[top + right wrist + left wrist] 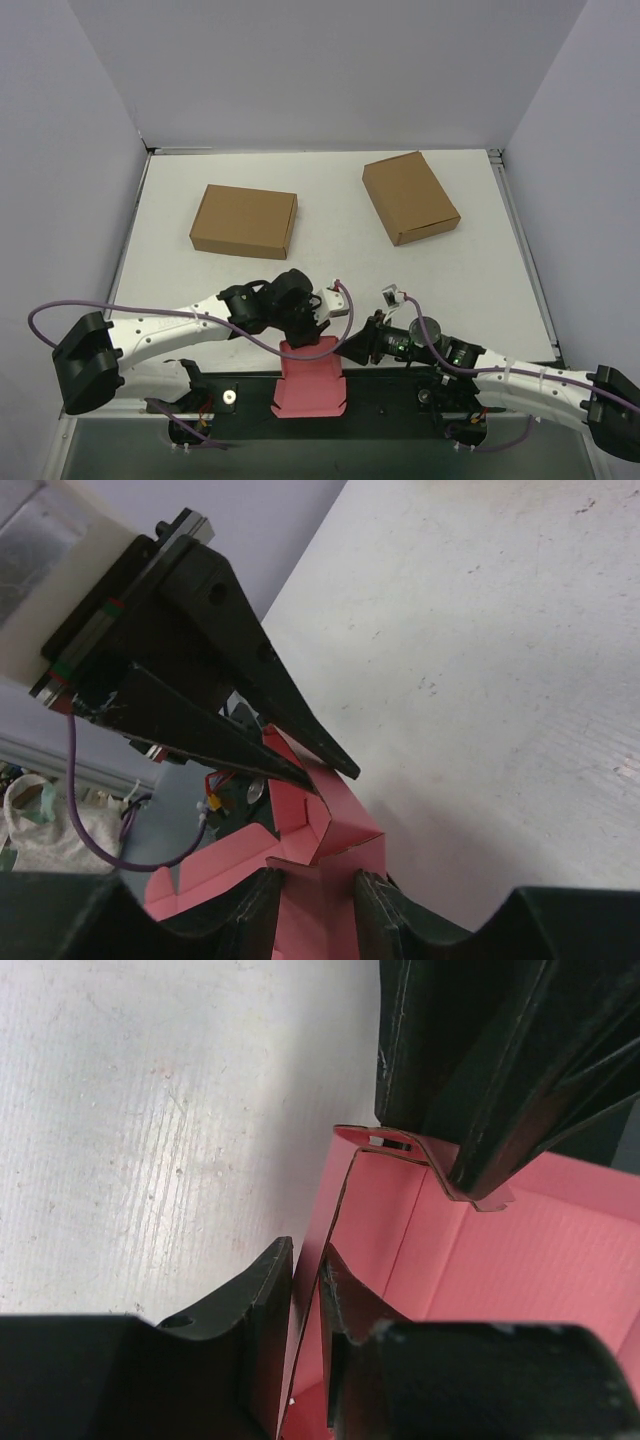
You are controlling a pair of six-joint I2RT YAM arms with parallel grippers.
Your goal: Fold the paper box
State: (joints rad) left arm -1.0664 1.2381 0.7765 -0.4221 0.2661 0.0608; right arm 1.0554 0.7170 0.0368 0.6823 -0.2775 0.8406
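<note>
The pink paper box (310, 385) sits partly folded at the table's near edge, between the arm bases, with some walls raised. My left gripper (303, 338) is at its far left corner. In the left wrist view the gripper (305, 1260) is shut on a thin upright pink wall (350, 1210), one finger on each side. My right gripper (352, 350) is at the far right corner. In the right wrist view the gripper (315, 885) has a pink panel (335, 830) filling the narrow gap between its fingers. The left gripper's fingers (250, 680) clamp the adjoining wall.
Two larger brown cardboard boxes lie closed further back, one at centre left (244, 220) and one at the right (410, 197). The white table (330, 270) is bounded by grey walls on the left, back and right. Cables trail by the arm bases.
</note>
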